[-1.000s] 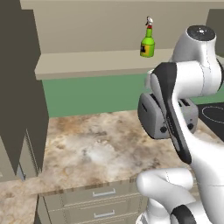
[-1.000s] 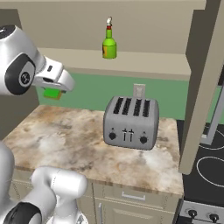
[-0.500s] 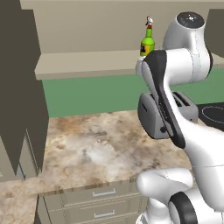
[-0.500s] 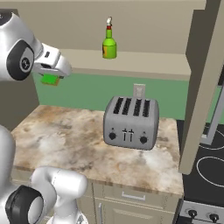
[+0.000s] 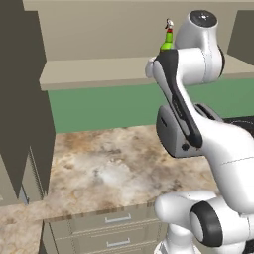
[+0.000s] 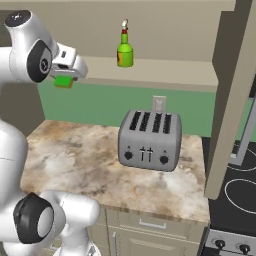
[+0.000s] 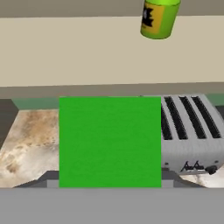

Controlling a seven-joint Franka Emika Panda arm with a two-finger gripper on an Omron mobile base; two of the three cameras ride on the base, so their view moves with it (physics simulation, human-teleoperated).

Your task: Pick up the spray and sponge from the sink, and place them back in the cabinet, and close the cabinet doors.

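Note:
The sponge (image 6: 63, 82) hangs in the air just below the front lip of the cabinet (image 6: 165, 73) shelf, left of the toaster, with my gripper (image 6: 64, 80) shut on it. In the hand view the sponge (image 7: 109, 142) is a large flat green square that hides the fingertips. The lime-green spray (image 6: 125, 49) stands upright on the shelf, to the right of the gripper; it also shows as the spray (image 5: 168, 41) behind my arm and the spray (image 7: 159, 17) at the top. The cabinet doors (image 5: 22, 99) (image 6: 231, 100) stand open. The sink is out of view.
A silver four-slot toaster (image 6: 149, 140) sits on the marble counter (image 6: 75, 160) under the shelf. A black stove (image 6: 239, 192) lies at the right. Beige drawers (image 5: 114, 233) run below the counter edge. The shelf (image 7: 78, 48) left of the bottle is bare.
My arm has lifted the sponge up from above the counter to just under the shelf edge. The spray and toaster have not moved.

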